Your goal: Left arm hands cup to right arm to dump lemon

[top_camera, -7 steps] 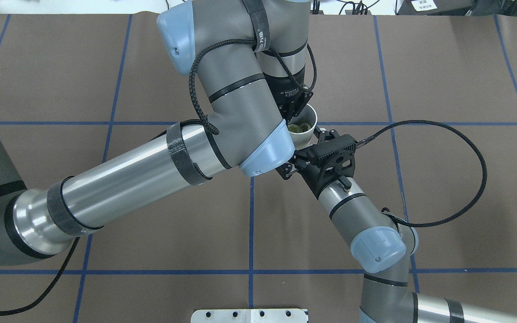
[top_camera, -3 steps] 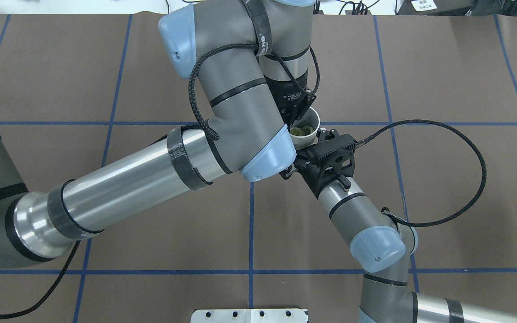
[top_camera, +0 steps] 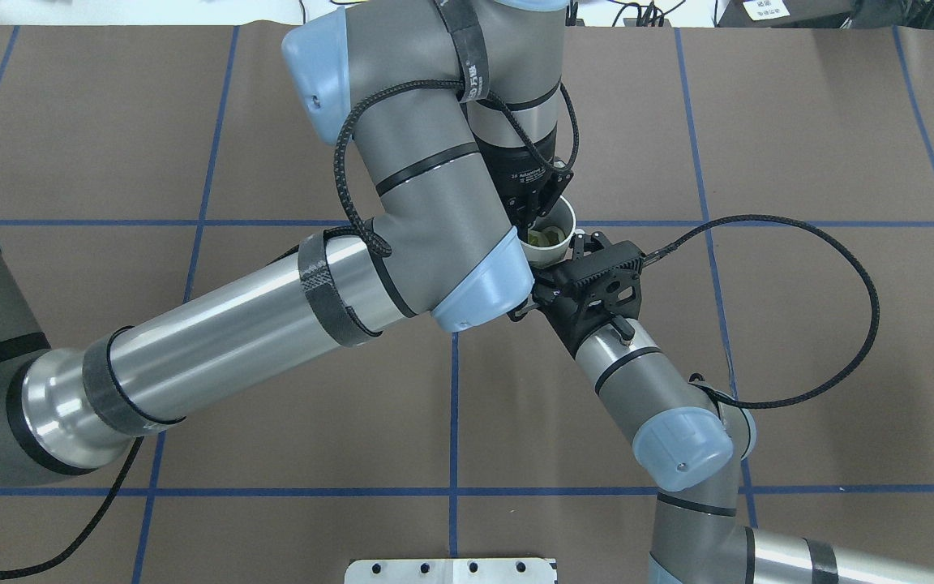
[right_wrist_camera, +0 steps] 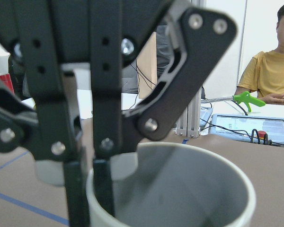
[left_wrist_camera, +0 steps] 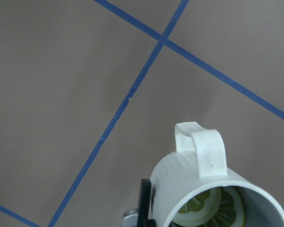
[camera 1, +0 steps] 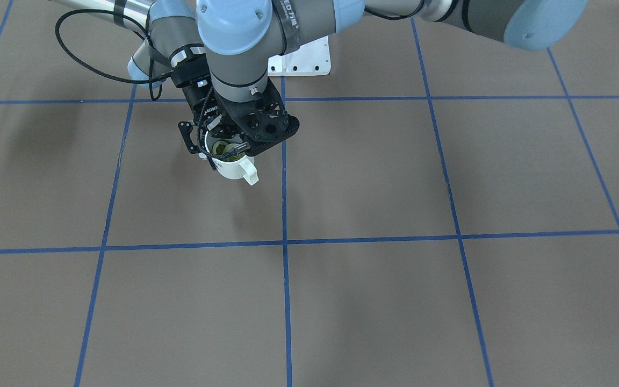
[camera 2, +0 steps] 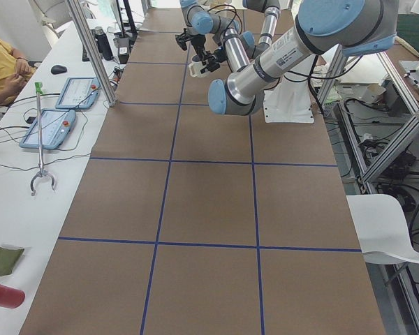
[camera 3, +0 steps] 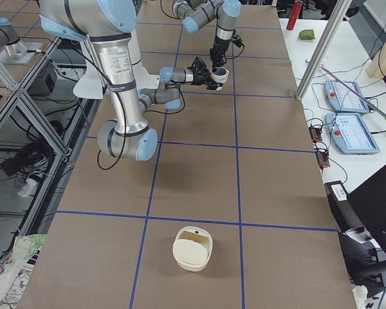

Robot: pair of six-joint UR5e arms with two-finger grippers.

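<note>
The white cup hangs above the table with lemon slices inside. My left gripper comes down from above and is shut on the cup's rim; the right wrist view shows one finger inside the cup and one outside. My right gripper is open, level with the cup, its fingers spread on either side of it. The front view shows the cup, its handle pointing away from the robot, and one right finger beside it. The left wrist view shows the cup and lemon slices.
A white lidded container sits on the brown mat far toward the robot's right end. A white base plate lies at the robot's edge. An operator in yellow and control tablets are beyond the table.
The left arm has shifted slightly, carrying the cup a little toward the right gripper. The right gripper has held its place and stays open.
</note>
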